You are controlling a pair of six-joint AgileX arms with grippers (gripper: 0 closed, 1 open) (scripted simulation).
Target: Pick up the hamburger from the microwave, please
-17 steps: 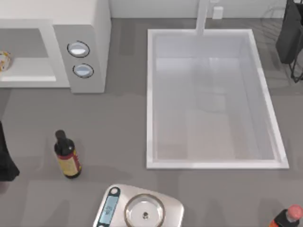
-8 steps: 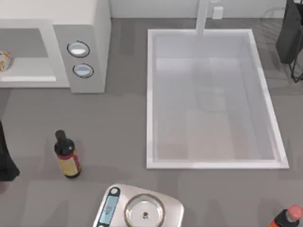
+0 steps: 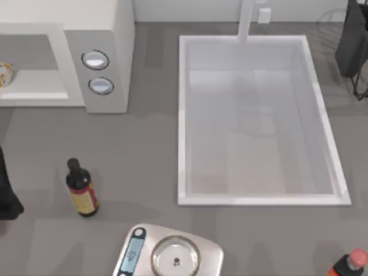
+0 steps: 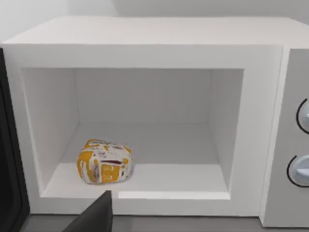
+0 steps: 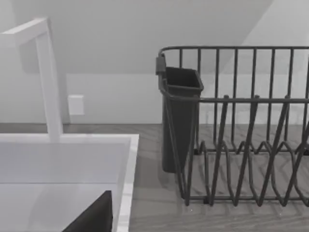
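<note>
Hamburger [image 4: 104, 161] sits on microwave [image 4: 145, 43] floor, near open front, door side. Left tool [image 4: 94, 217] low before opening, hamburger straight ahead; grip state cannot tell. Left arm nearer. Right arm parked by dish rack [image 5: 241, 125].

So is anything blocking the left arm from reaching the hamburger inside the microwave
Nothing visible does. In the left wrist view the microwave stands open toward the camera, and the hamburger sits alone on the cavity floor near its front edge, with bare floor around it.
</note>
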